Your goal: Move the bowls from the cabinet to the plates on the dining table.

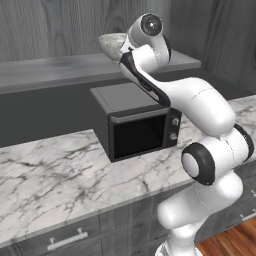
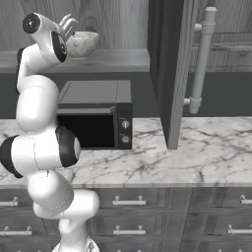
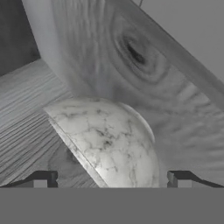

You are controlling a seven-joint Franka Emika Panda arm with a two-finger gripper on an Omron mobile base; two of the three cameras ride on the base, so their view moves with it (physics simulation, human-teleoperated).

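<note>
One marble bowl (image 2: pixel 81 43) sits on the open cabinet (image 1: pixel 60 67) shelf, a little back from the shelf's front edge and close to the grey wood-grain back wall. From the hand's own camera the bowl (image 3: pixel 109 140) lies between the two dark fingertips, which stand wide apart on either side of it, not touching it. The gripper (image 2: pixel 69 22) is raised to shelf height just beside the bowl, fingers spread. There is bare shelf to the bowl's left and right along the front edge. One cabinet door (image 2: pixel 170 74) stands swung out over the counter (image 2: pixel 197 152), its edge toward me, with one long silver handle (image 2: pixel 202 59). One black microwave (image 1: pixel 137 125) stands on the counter directly under the shelf, well back from the counter's front edge, with bare marble on both sides.
</note>
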